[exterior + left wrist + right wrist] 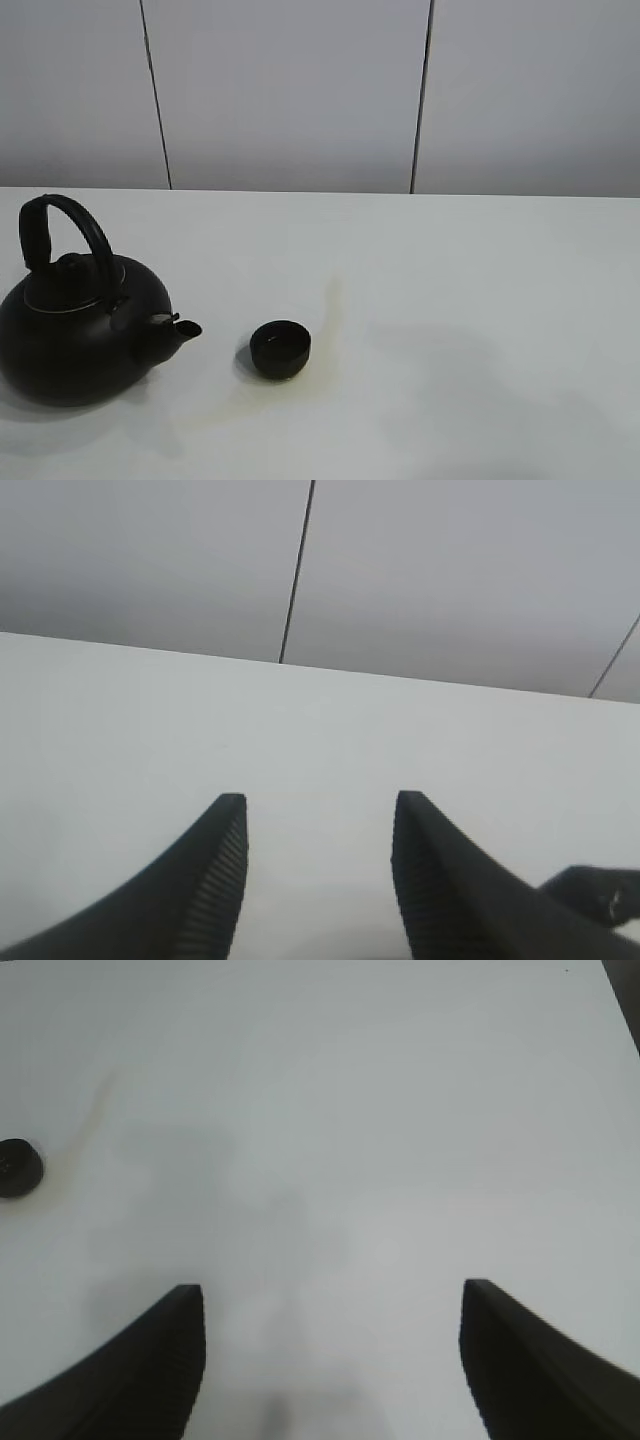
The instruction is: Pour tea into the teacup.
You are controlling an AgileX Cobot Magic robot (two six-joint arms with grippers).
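Observation:
The teacup, small, black and handleless, stands upright on the white table near the front middle. To its left sits a big round black kettle with an arched handle, its spout pointing at the cup with a short gap between them. Tea is out of view. Neither gripper shows in the exterior high view. My left gripper is open over bare table with nothing between its fingers. My right gripper is also open and empty, and the teacup lies far off to its side.
The white table runs back to a grey panelled wall. A faint brownish streak marks the surface just right of the cup. A black shape shows beside the left gripper's finger; I cannot tell what it is.

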